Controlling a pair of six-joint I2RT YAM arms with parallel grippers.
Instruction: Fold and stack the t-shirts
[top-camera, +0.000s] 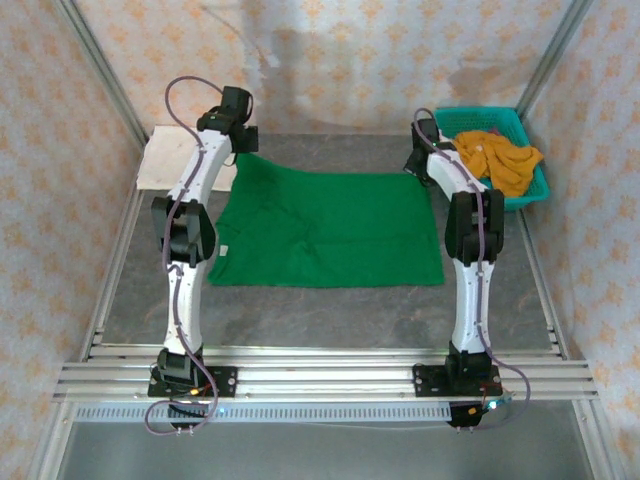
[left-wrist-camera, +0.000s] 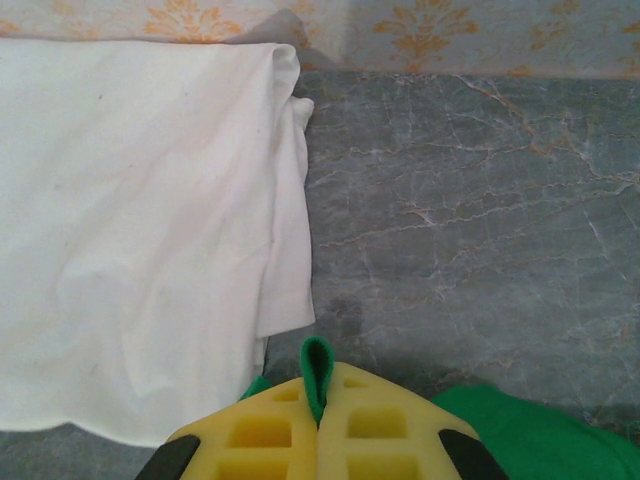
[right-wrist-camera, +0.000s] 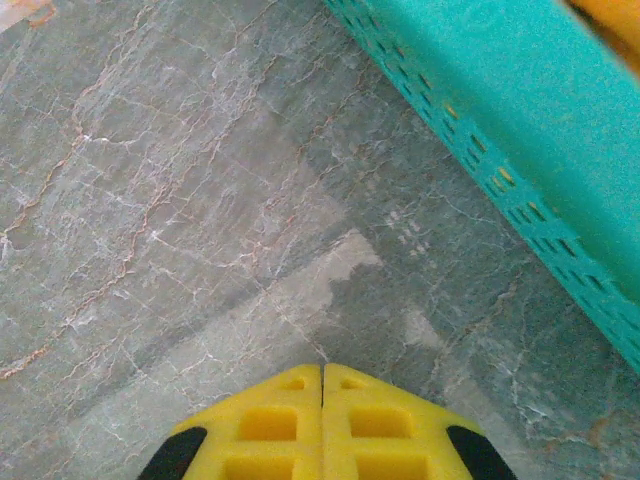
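A bright green t-shirt (top-camera: 330, 225) lies spread flat on the grey table. At its far left corner my left gripper (top-camera: 242, 138) is shut on a small fold of the green cloth (left-wrist-camera: 317, 360), which sticks up between the yellow pads (left-wrist-camera: 260, 430). My right gripper (top-camera: 420, 150) is at the shirt's far right corner; its yellow pads (right-wrist-camera: 270, 425) are pressed together with no cloth showing between them, bare table ahead. A cream-white t-shirt (left-wrist-camera: 140, 220) lies flat just left of the left gripper. Mustard-orange t-shirts (top-camera: 500, 160) are heaped in the basket.
A teal plastic basket (top-camera: 522, 195) stands at the far right, its slotted wall (right-wrist-camera: 520, 100) close to the right gripper. Patterned walls enclose the back and sides. Bare marble-grey table (top-camera: 330, 315) lies between the green shirt and the arm bases.
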